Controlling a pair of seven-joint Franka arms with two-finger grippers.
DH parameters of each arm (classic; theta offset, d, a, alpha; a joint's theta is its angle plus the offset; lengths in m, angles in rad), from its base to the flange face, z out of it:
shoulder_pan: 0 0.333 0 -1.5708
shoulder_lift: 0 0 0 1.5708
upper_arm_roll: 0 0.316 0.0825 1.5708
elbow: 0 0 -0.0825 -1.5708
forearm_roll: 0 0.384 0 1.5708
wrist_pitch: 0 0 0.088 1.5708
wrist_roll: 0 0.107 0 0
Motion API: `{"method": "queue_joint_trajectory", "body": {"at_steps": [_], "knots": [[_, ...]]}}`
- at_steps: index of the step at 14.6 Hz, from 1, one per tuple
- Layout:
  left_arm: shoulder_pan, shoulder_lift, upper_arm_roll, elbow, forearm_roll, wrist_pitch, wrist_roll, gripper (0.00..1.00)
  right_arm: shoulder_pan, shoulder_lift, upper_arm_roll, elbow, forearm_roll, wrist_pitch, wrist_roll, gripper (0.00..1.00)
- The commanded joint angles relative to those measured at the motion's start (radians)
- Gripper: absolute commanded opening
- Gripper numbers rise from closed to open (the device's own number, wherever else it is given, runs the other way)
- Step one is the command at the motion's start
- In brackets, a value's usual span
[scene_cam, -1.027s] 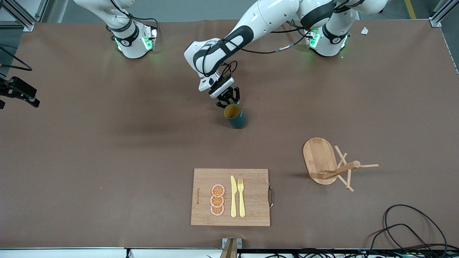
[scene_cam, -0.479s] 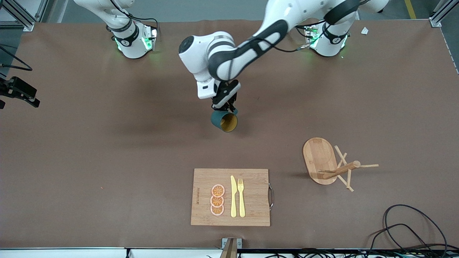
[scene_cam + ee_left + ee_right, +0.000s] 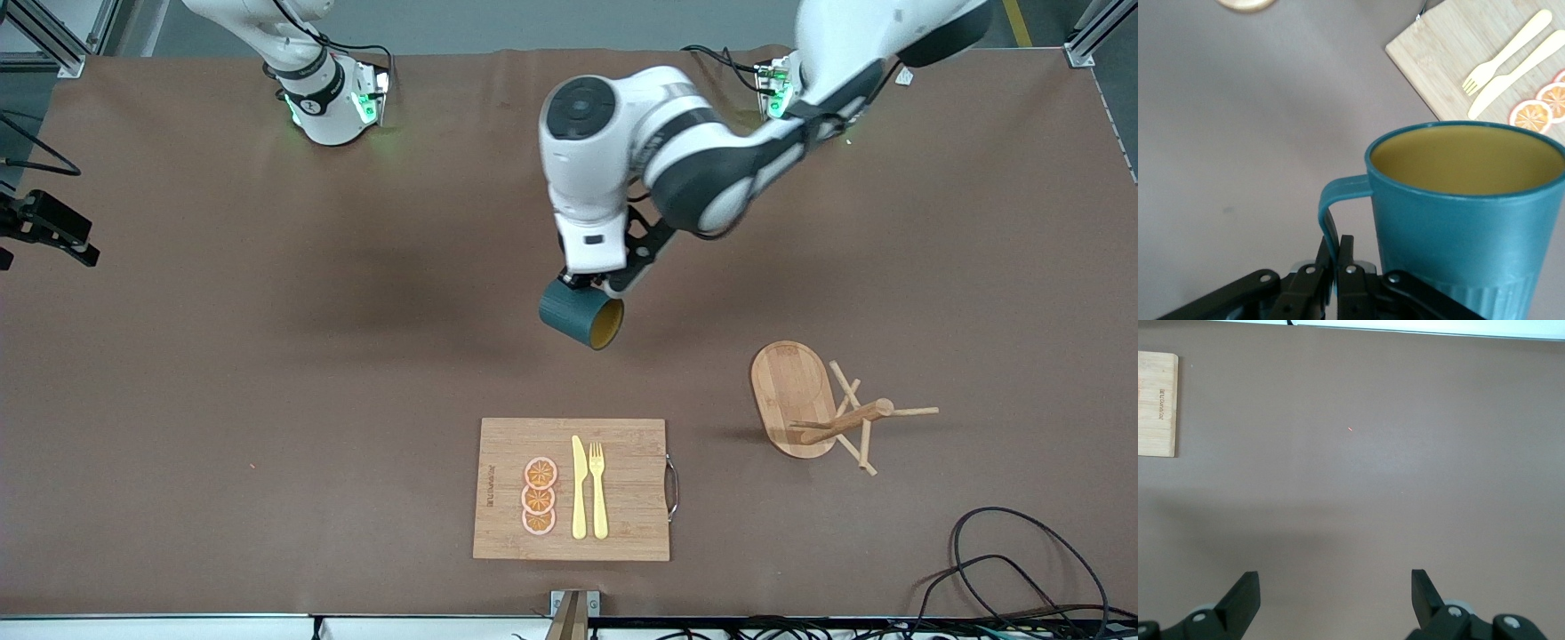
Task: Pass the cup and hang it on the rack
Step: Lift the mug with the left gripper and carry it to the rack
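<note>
Left gripper (image 3: pixel 1336 267) pinches the cup (image 3: pixel 580 316) by its handle (image 3: pixel 1331 208); cup tipped sideways, rack (image 3: pixel 822 406) well apart. Right gripper (image 3: pixel 1335 590) waits, fingers spread.

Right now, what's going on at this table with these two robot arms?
The left gripper has its fingers shut on the handle of the cup, holding it tipped on its side in the air over bare table. The rack stands empty toward the left arm's end of the table. The right gripper waits open over bare table.
</note>
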Motion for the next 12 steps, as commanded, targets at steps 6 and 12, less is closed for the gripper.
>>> {"method": "queue_joint_trajectory", "body": {"at_steps": [6, 12], "knots": [[0.413, 0.002, -0.262, -0.124, -0.301, 0.106, 0.127, 0.00, -0.006, -0.016, 0.001, -0.013, 0.013, -0.003, 0.015, 1.00], [0.761, 0.025, -0.399, -0.280, -0.488, 0.143, 0.389, 0.00, -0.009, -0.015, 0.000, -0.015, 0.014, -0.006, 0.012, 1.00]]}}
